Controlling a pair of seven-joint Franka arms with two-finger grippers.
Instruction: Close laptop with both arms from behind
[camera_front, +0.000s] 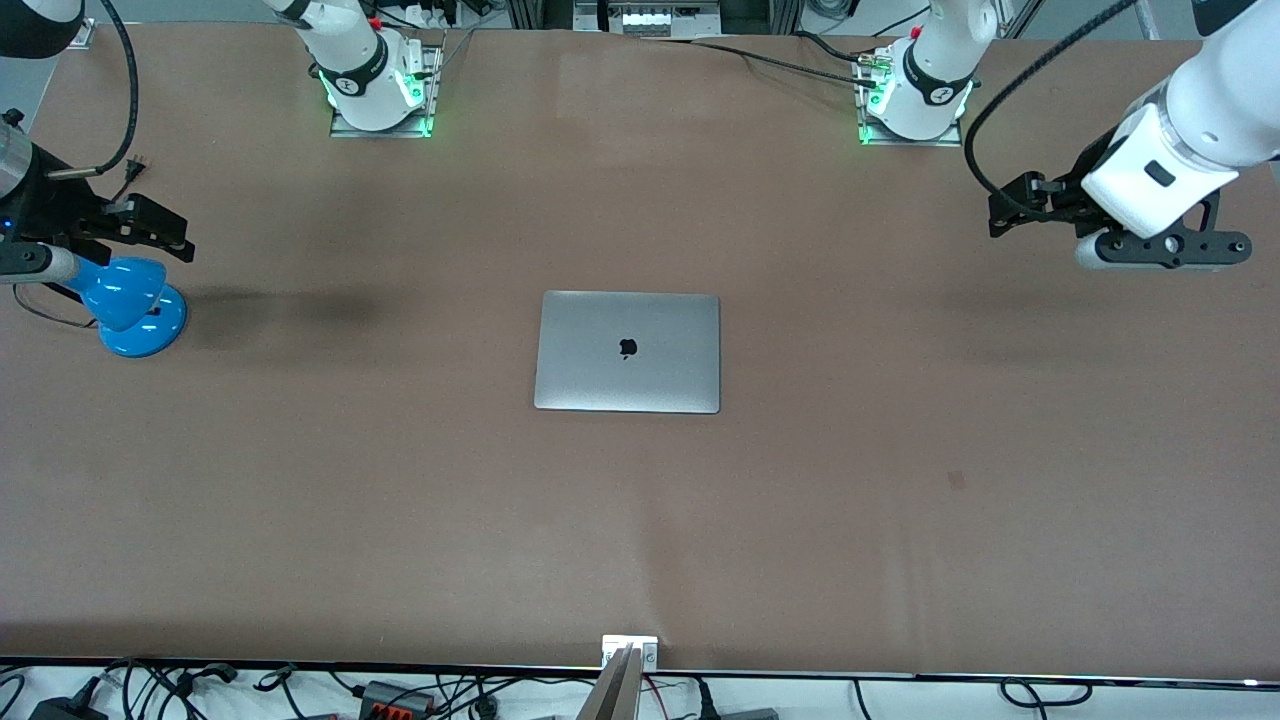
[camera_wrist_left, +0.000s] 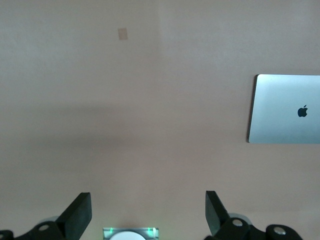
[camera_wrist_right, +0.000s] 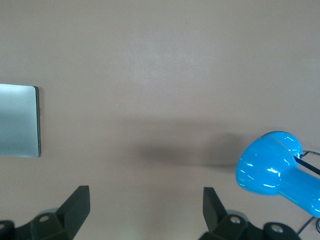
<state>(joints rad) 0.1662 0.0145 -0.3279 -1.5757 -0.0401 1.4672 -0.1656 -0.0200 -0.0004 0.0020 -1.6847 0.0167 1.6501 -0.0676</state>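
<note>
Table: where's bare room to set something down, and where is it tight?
Bare table rings the closed laptop: the whole strip nearer the front camera, and both stretches between laptop and arm bases. Tight only by the blue lamp, under the open right gripper. The open left gripper hangs over bare table.

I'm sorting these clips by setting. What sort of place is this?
Most likely a robotics lab bench. Two white arms are bolted at the edge of a bare brown table, cables run along its edges, and only a closed laptop and a blue desk lamp sit on it. Left gripper and right gripper hang open above it.

Left claw (camera_front: 1010, 205), right claw (camera_front: 165, 235): both wide apart, aloft.
</note>
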